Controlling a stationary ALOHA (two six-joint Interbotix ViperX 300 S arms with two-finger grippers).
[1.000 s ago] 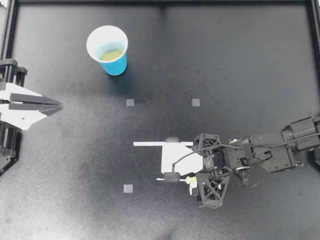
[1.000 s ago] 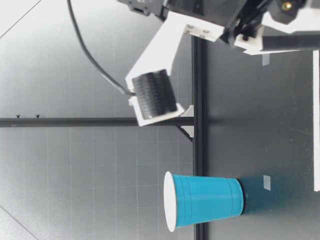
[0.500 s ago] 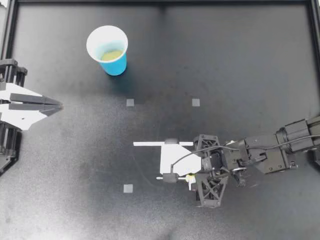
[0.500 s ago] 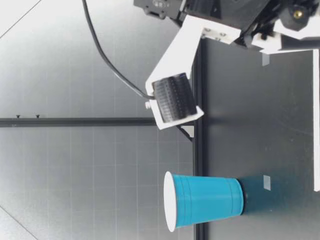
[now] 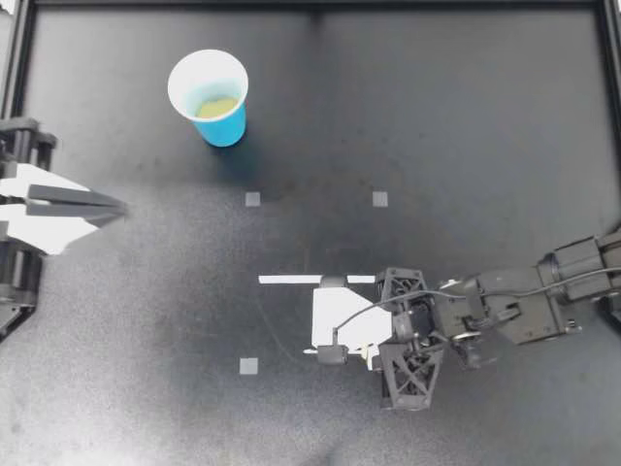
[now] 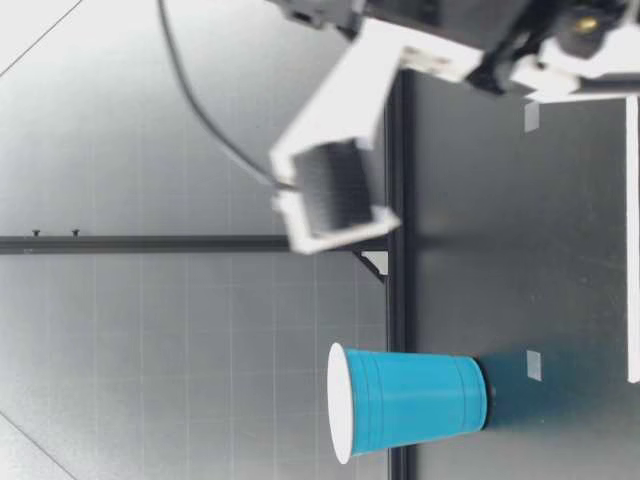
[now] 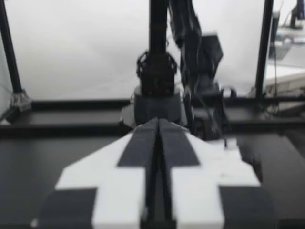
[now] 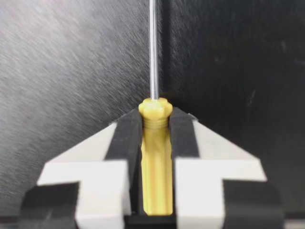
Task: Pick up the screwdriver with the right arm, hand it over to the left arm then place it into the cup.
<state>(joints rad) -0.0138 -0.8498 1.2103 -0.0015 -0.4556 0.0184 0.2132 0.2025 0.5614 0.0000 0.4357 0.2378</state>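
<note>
The blue cup [image 5: 209,97] stands upright at the far left of the table; in the low view the cup [image 6: 410,403] is seen from the side. My right gripper [image 5: 361,351] lies low over the table near the front middle, pointing left, mostly hidden under its white camera mount. In the right wrist view the right gripper [image 8: 156,119] is shut on the yellow handle of the screwdriver [image 8: 156,157], with both pads against it and the steel shaft running straight ahead. My left gripper [image 5: 112,206] hangs at the left edge, its fingers [image 7: 178,148] pressed together with nothing between them.
A thin white strip [image 5: 291,280] lies on the table just behind the right gripper. Small grey squares [image 5: 252,199] mark the mat. A black frame rail [image 5: 310,4] borders the table. In the low view a blurred wrist camera [image 6: 335,190] hangs above the surface.
The right gripper's fingers have closed on the screwdriver handle, and its wrist has shifted a little toward the table's front. The left gripper has barely moved.
</note>
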